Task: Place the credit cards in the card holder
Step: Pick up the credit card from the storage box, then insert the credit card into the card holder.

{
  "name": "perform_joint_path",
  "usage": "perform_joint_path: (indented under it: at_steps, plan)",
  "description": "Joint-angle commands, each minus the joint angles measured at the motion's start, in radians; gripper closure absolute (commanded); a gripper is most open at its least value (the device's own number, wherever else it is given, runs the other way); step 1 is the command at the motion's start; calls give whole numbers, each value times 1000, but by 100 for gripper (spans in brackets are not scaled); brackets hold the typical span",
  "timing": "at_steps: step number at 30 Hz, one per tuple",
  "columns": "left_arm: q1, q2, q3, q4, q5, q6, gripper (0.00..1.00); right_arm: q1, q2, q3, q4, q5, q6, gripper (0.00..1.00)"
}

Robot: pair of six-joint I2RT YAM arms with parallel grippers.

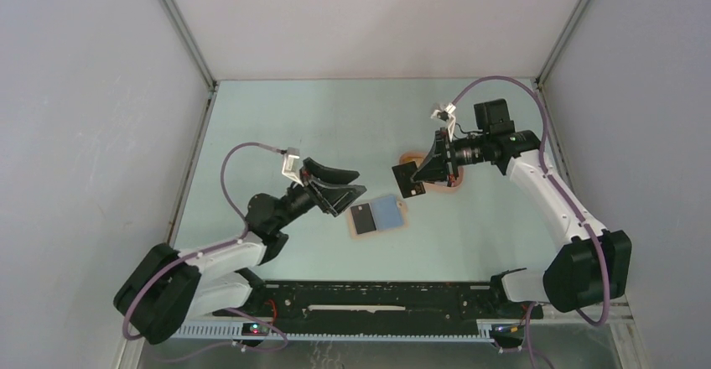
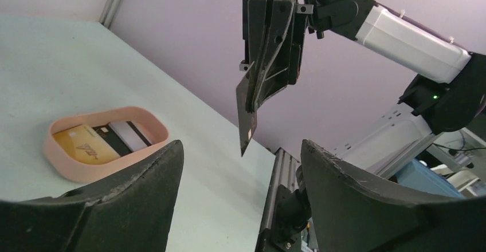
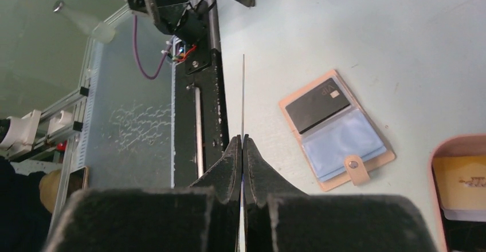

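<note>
Open card holder lies between the two hands, with a black card pinched nearly flat up and to its right.

The left hand (image 1: 352, 191) hovers with its jaws apart and empty, just beside the left end of the card holder (image 1: 377, 215). The holder is a tan, leather-like folder spread flat on the pale surface (image 1: 293, 126), its long axis running roughly left to right. A dark card sits in the left pocket, and the right pocket is glossy blue with a snap tab. The right hand (image 1: 417, 176) is clamped on a thin, rigid black card (image 1: 408, 179) held nearly flat. From this card the holder lies down and toward the arm bases, but the next move is likely a pass to the left hand. Both hands are near the holder, but only the right one carries anything. Behind it, a smooth peach oval tray (image 2: 63, 166) holds a yellow card (image 2: 83, 144) and a black-and-white card (image 2: 123, 136).
</note>
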State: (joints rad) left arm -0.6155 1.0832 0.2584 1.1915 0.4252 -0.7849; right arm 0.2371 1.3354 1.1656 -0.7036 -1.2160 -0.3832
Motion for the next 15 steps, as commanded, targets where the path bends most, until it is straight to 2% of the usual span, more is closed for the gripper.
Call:
perform_joint_path:
  at_steps: [1, 5, 15]
  plan:
    - [-18, 91, 4, 232, 16, -90, 21, 29, -3, 28, -46, -79, -83, 100]
    - [-53, 123, 35, 232, 3, -67, 22, 40, 6, 28, -61, -94, -100, 100]
    - [-107, 207, 100, 236, 0, -51, 34, 73, 28, 28, -72, -120, -117, 100]
